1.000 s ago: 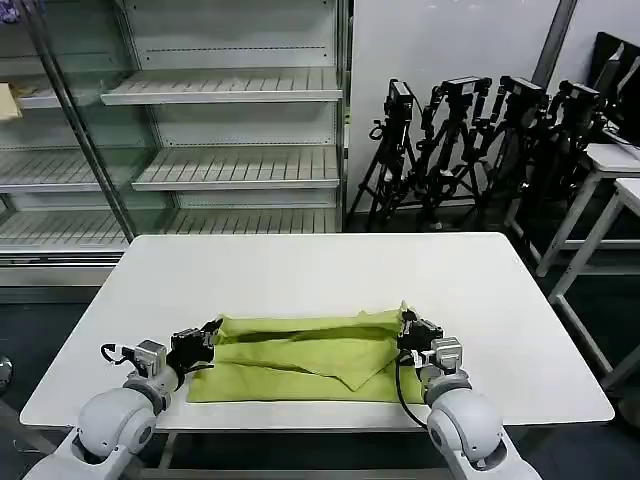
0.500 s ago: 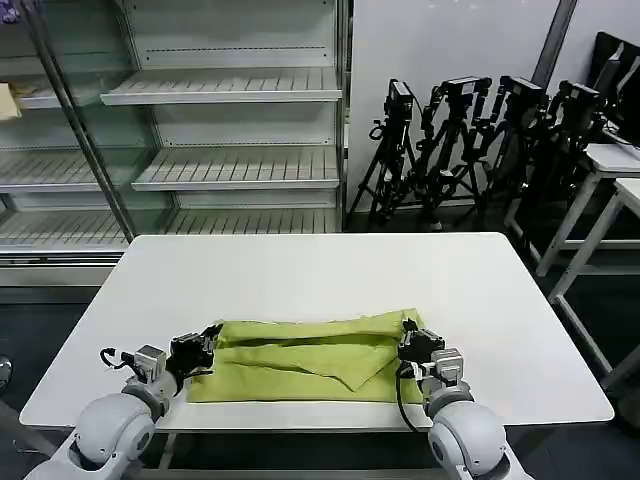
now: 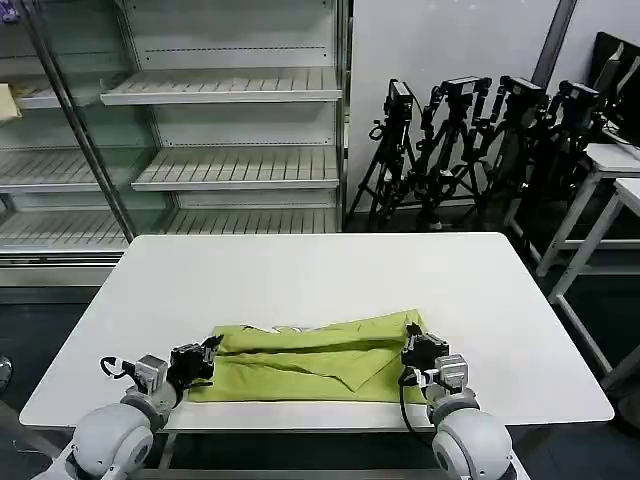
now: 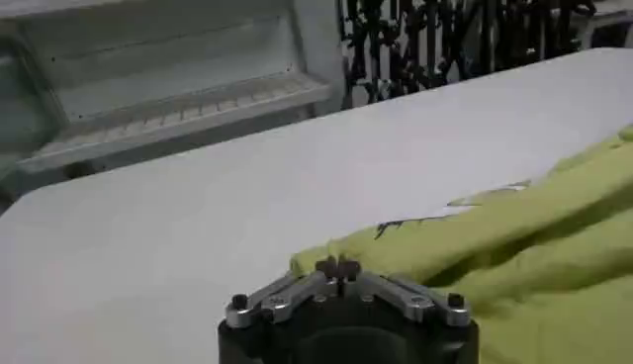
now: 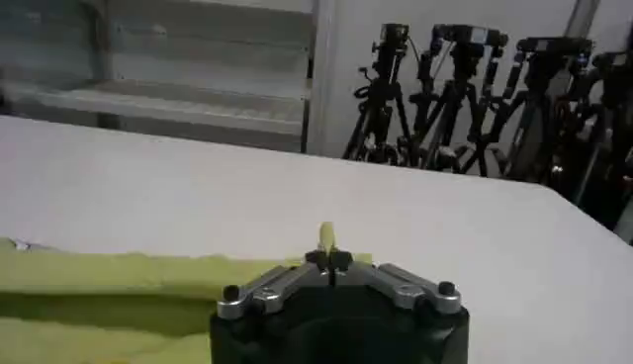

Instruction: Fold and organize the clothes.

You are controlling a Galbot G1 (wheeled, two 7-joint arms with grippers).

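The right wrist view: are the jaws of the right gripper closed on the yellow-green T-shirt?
Yes, the right gripper has its jaws shut together, with a small edge of the yellow-green T-shirt pinched between them.

Lime yellow-green knit T-shirt (image 3: pixel 310 360) lies folded on the white rectangular table (image 3: pixel 320 275), near its front edge. Left gripper (image 3: pixel 207 355) at shirt's left end, right gripper (image 3: pixel 410 342) at right end.

I am looking at a white table (image 3: pixel 300 270) standing in front of me. Behind it on my left, empty white wire shelves (image 3: pixel 220 85) are sitting behind a glass door. Black camera tripods (image 3: pixel 480 150) are leaning together against the wall behind it to my right. Another white table (image 3: pixel 615 160) is showing at the right edge.
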